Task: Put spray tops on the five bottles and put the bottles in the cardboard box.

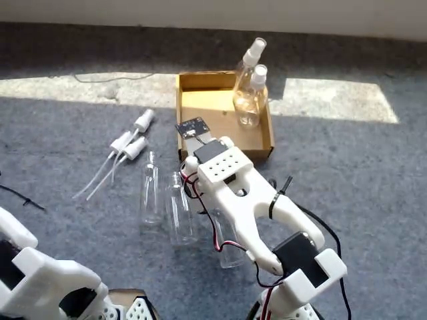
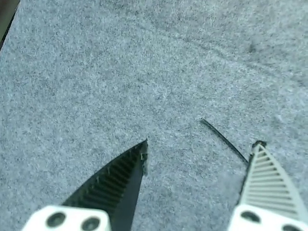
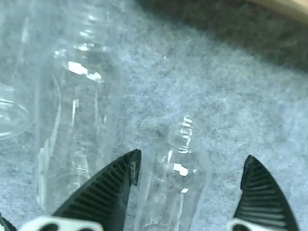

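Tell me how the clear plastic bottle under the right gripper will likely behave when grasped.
The clear plastic bottle looks empty, so probably light, and it may dent under a firm squeeze. It lies on its round side on the grey carpet, so a nudge could roll it. Its glossy surface might slip in the right gripper.

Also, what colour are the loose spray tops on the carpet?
The three loose plastic spray tops are white, seen best in the high view.

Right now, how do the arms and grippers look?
The right arm is white plastic with black motors, red and black wires and a black cable tie. The right gripper has two black ribbed fingers; the left gripper one black, one white.
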Motion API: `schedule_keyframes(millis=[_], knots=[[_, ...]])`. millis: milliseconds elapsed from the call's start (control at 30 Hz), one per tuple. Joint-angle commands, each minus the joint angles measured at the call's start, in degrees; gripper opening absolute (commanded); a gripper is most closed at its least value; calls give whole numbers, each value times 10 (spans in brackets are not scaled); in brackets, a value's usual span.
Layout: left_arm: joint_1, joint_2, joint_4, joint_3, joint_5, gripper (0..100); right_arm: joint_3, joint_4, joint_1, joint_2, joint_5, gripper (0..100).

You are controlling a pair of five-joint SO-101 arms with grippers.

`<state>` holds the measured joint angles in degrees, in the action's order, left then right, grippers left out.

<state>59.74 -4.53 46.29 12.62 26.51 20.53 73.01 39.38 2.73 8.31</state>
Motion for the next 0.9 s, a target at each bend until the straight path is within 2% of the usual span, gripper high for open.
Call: schedule_keyframes(millis=[0,167,400,600,700,867], knots=[[0,6,-10,-6,4,302,35,-32,5,-25,7,289],[0,7,-10,-4,4,302,79,-82,4,-25,9,289],[0,9,-7,-3,4,302,93,-99,-1,-24,10,272],[0,10,-7,-3,4,299,93,-100,-50,-24,4,94],[0,10,-6,-3,4,299,94,-100,-63,-24,-44,15],[-13,12,-6,-8,4,298,94,-99,-72,-28,-63,5]])
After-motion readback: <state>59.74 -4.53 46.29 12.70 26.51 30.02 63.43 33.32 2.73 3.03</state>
